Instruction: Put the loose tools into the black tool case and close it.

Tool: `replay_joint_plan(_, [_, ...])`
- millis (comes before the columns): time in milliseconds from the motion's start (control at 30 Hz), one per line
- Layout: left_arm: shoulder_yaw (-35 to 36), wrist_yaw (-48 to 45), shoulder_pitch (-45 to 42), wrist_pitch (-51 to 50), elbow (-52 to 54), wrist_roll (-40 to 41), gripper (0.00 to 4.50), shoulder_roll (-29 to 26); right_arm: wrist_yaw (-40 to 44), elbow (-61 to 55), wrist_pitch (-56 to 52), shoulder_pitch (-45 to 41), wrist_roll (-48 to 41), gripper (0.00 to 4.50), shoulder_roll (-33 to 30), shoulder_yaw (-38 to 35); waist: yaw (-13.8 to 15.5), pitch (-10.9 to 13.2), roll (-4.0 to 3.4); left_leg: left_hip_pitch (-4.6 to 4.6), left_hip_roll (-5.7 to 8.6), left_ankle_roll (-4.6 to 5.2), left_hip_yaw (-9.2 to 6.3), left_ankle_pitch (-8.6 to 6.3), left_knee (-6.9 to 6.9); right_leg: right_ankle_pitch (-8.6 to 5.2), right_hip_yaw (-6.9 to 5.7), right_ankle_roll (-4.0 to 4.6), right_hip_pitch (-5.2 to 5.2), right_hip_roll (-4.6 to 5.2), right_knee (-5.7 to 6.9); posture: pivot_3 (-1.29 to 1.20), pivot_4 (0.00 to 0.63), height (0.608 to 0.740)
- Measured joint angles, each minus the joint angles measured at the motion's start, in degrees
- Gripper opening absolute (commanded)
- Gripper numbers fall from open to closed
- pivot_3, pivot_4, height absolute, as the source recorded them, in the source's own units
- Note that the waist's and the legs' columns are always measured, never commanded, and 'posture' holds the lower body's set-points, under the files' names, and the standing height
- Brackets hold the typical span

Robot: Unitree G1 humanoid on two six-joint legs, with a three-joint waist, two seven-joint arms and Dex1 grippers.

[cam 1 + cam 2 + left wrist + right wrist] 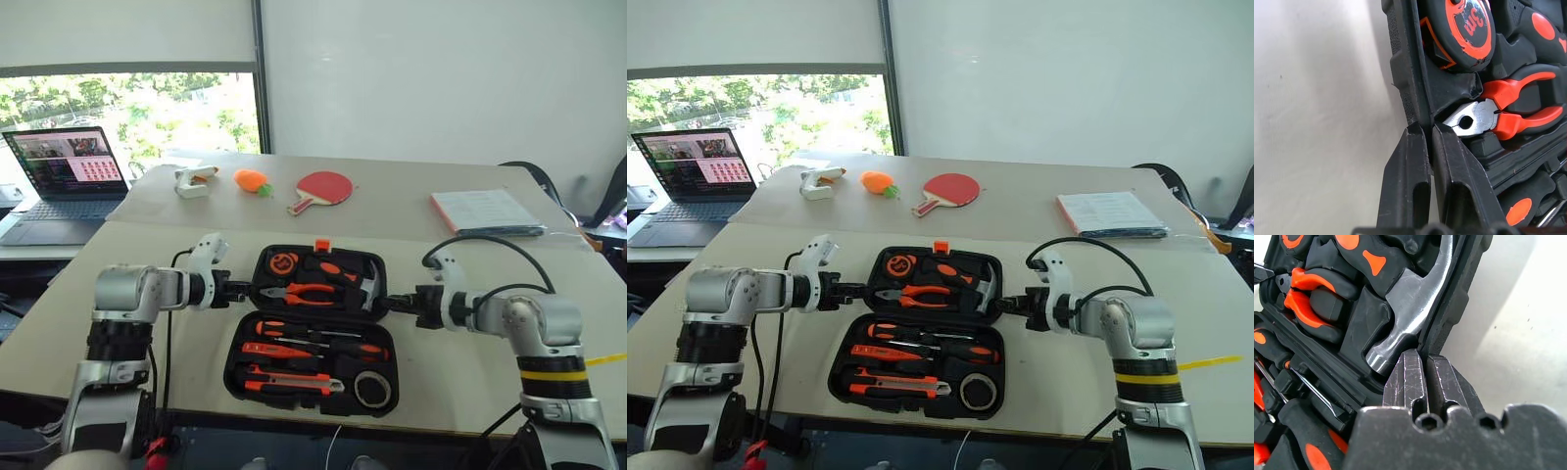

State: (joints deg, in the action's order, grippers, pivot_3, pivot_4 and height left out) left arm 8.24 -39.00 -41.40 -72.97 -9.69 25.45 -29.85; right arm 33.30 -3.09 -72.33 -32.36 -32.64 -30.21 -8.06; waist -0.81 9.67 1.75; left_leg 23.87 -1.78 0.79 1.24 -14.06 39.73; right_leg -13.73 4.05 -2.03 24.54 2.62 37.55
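Note:
The black tool case (235,370) lies open on the table, orange latch (321,245) at the far edge. Its near half holds two black-and-orange screwdrivers (315,350), the utility knife (294,383) and the dark tape roll (372,389). Pliers (309,293), a hammer (1410,303) and a tape measure (1469,29) sit in the far half. My left gripper (249,290) is shut on the far half's left rim (1408,83), my right gripper (388,302) on its right rim (1454,308).
A laptop (69,176) stands open at the far left. A white tool (194,181), an orange toy (252,180), a red paddle (323,186) and a booklet (485,211) lie on the far table. Cables loop over both forearms.

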Motion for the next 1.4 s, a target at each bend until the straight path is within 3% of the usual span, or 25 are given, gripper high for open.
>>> replay_joint_plan(333, [0.5,0.1,5.8,20.6,6.3,-1.8,0.0,3.0,1.5,-8.3,19.7,6.5,7.4,0.02,-2.2,3.8,-0.1,0.0,0.01,0.82,-0.03,-0.05,0.02,0.03,0.0,0.12,0.04,-0.02,0.81,0.01,0.11,0.0,0.15,0.736])
replay_joint_plan(633, [-0.7,-5.4,14.7,33.6,9.0,-2.8,0.0,0.4,3.0,-9.0,44.1,14.0,18.9,0.02,-3.1,8.7,-0.1,0.0,0.01,0.68,-0.02,-0.07,0.14,0.04,0.04,0.15,0.07,-0.04,0.69,0.03,-0.08,0.0,0.15,0.736])
replay_joint_plan(833, [-0.2,-6.7,17.7,41.2,9.0,-3.2,0.0,0.2,4.0,-8.9,54.6,18.0,21.5,0.02,-3.2,8.5,0.0,0.0,0.01,0.58,-0.04,-0.09,0.15,0.05,0.02,0.15,0.08,-0.03,0.63,0.01,-0.05,0.0,0.15,0.736])
replay_joint_plan(1167, [-2.1,-4.9,23.2,61.1,10.1,-11.2,0.0,1.7,2.7,-6.8,79.7,23.2,33.2,0.02,-6.2,8.5,0.0,0.0,0.01,0.49,-0.04,-0.12,0.2,0.07,0.06,0.17,0.12,0.0,0.59,0.01,0.01,0.0,0.15,0.736])
replay_joint_plan(1400, [-2.8,-3.2,25.9,61.9,13.7,-12.5,0.0,1.7,-0.1,-3.0,91.6,26.8,39.3,0.02,-7.2,8.9,0.0,0.0,0.01,0.44,-0.06,-0.12,0.2,0.07,0.04,0.17,0.13,0.0,0.55,0.0,0.02,0.0,0.15,0.736])
